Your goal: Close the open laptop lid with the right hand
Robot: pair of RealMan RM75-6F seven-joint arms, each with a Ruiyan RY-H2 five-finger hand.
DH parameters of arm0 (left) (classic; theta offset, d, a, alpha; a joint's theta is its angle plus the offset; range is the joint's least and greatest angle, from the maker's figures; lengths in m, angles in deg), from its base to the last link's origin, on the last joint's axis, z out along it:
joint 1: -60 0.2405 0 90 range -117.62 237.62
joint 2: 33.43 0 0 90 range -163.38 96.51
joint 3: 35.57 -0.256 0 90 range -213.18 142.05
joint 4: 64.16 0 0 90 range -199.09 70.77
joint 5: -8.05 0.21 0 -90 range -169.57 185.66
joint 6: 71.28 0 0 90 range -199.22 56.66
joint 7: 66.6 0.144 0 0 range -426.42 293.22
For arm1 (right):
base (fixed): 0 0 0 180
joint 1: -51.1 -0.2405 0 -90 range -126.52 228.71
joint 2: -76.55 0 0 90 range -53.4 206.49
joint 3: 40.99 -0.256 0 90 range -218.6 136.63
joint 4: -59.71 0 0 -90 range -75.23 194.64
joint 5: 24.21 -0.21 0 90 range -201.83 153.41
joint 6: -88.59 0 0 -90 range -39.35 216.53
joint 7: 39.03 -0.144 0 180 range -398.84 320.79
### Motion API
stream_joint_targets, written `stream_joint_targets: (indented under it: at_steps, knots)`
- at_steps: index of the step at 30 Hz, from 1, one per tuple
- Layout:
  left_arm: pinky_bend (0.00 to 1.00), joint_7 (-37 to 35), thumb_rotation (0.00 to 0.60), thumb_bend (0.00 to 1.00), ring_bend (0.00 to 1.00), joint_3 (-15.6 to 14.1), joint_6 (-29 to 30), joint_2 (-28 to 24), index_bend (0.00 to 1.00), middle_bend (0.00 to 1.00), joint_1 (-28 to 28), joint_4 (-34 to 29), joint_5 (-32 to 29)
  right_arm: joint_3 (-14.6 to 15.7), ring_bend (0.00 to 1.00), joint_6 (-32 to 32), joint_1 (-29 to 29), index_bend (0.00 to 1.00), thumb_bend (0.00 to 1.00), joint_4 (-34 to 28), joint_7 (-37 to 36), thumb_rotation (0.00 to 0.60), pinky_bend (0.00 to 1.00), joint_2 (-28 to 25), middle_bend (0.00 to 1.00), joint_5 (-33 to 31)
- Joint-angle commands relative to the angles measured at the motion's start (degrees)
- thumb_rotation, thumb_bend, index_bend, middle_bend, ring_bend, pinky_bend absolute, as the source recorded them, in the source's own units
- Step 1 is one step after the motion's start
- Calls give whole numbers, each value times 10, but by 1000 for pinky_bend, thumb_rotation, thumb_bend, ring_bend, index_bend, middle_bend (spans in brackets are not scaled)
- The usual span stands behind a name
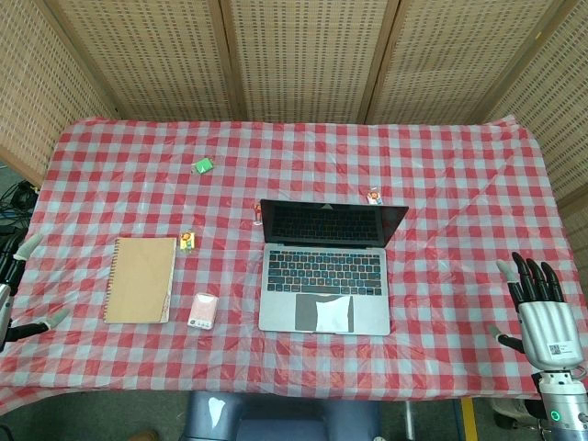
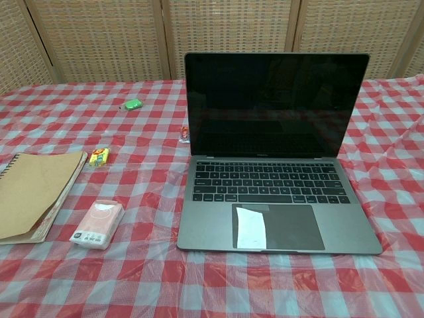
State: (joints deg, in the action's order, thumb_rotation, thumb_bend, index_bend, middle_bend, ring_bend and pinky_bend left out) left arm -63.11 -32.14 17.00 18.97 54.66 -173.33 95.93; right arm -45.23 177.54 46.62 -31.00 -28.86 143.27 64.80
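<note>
A grey laptop (image 1: pixel 323 278) stands open in the middle of the table, its dark screen (image 2: pixel 275 103) upright and facing me. A white slip of paper (image 2: pixel 250 227) lies on its trackpad. My right hand (image 1: pixel 542 308) hangs at the table's right edge, fingers spread and pointing forward, holding nothing, well to the right of the laptop. My left hand (image 1: pixel 14 292) shows only partly at the left edge, fingers apart, empty. Neither hand appears in the chest view.
A brown spiral notebook (image 1: pixel 141 278) and a pink tissue pack (image 1: pixel 202 310) lie left of the laptop. Small sweets (image 1: pixel 187 242) (image 1: pixel 374 196) (image 1: pixel 258 213) and a green object (image 1: pixel 203 165) are scattered on the red checked cloth (image 1: pixel 459 184). Wicker screens stand behind.
</note>
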Motion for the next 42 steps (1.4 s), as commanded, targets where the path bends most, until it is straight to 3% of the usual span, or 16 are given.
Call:
stream_joint_targets:
  at_steps: [1,4,5,7,11,13,19,21,25,28,34,42]
  knots:
    - [0,0,557,0,0,0,-2,1,0,0,0,0,-1,0,0,0,0,0,0,1,-1,600,0,2,0,-1]
    - [0,0,565,0,0,0,-4,1,0,0,-1,0,-2,0,0,-3,-1,0,64,1,-2,600,0,3,0,-1]
    - [0,0,567,0,0,0,-4,1,0,0,-1,0,-2,0,0,-2,-1,0,139,2,-1,600,0,4,0,-1]
    - [0,-2,570,0,0,2,-4,0,0,0,-1,-1,-3,-5,0,-1,-3,0,340,1,3,600,0,8,0,-3]
    - [0,-3,583,0,0,4,-8,1,0,0,-4,2,-7,-33,0,-14,-32,6,880,-12,17,600,0,-1,0,-2]
    - [0,-4,593,0,0,6,-15,1,0,0,-7,3,-16,-64,0,-41,-63,25,991,-31,14,600,0,-17,0,-17]
    - [0,-5,595,0,0,19,-42,0,0,0,-21,6,-54,-162,20,-206,-180,148,1000,-78,-2,600,5,-79,96,-137]
    - [0,-4,595,0,0,21,-46,1,0,0,-24,9,-60,-185,55,-256,-212,193,1000,-83,-30,600,18,-90,139,-167]
    - [0,9,597,0,0,27,-60,8,0,0,-33,15,-77,-221,110,-417,-290,237,1000,-78,-111,600,83,-117,191,-268]
    - [0,18,599,0,0,29,-69,14,0,0,-39,17,-88,-227,152,-501,-341,273,1000,-55,-126,600,111,-122,233,-324]
    - [0,34,598,0,0,31,-78,22,0,0,-46,20,-100,-230,213,-606,-438,333,1000,-3,-153,600,199,-94,300,-436]
    - [0,33,600,0,0,32,-80,23,0,0,-47,21,-105,-189,262,-656,-510,334,1000,17,-160,600,282,-94,327,-524]
